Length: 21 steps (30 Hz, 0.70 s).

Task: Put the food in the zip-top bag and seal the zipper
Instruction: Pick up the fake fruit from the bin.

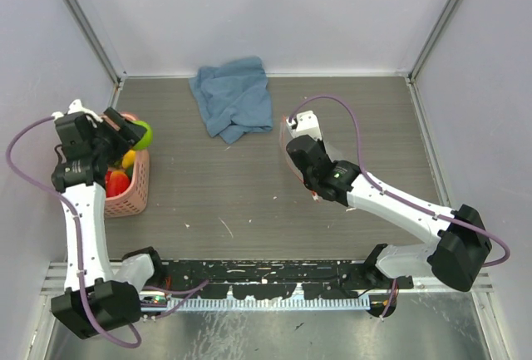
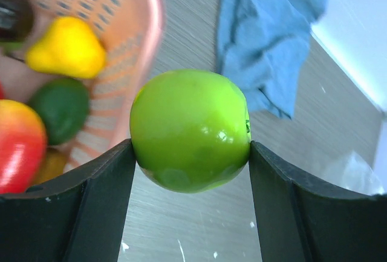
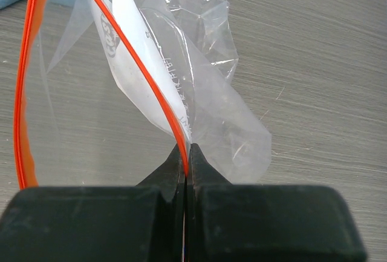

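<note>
A green toy apple (image 2: 190,129) is squeezed between the fingers of my left gripper (image 2: 190,148), held above the tabletop beside the pink basket (image 1: 137,187). From the top view the apple (image 1: 145,135) hangs at the basket's right rim. More of the food lies in the basket: a yellow pear (image 2: 66,47), a dark green fruit (image 2: 60,108) and a red one (image 2: 18,144). My right gripper (image 3: 186,151) is shut on one red-orange zipper (image 3: 136,62) strip of the clear zip-top bag (image 3: 211,111). The other strip (image 3: 27,80) stands apart, so the mouth gapes. The bag (image 1: 301,120) sits mid-table.
A crumpled blue cloth (image 1: 234,98) lies at the back of the table, between the basket and the bag. Grey walls close in the left, right and far sides. The arm bases and a black rail (image 1: 266,273) run along the near edge.
</note>
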### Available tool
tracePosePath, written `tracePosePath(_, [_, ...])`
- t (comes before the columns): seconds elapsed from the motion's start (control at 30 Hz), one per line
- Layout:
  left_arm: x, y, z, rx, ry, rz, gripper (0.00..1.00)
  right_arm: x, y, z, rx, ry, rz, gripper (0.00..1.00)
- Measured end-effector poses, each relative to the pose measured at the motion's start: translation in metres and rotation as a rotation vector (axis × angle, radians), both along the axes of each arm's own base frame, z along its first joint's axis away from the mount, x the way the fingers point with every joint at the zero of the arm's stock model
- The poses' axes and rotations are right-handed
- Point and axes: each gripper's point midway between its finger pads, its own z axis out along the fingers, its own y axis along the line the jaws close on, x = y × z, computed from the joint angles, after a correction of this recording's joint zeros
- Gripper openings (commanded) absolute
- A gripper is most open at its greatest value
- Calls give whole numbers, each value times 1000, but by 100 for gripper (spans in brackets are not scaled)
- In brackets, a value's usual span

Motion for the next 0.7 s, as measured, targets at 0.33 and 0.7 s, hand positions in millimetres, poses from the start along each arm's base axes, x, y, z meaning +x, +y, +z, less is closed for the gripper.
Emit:
tracePosePath(0.33, [2, -99, -13, -154, -5, -303, 42, 1, 4, 1, 11, -1, 13, 1])
tracePosePath(0.7, [-13, -224, -27, -299, -43, -603, 41, -1, 15, -4, 43, 22, 65, 1])
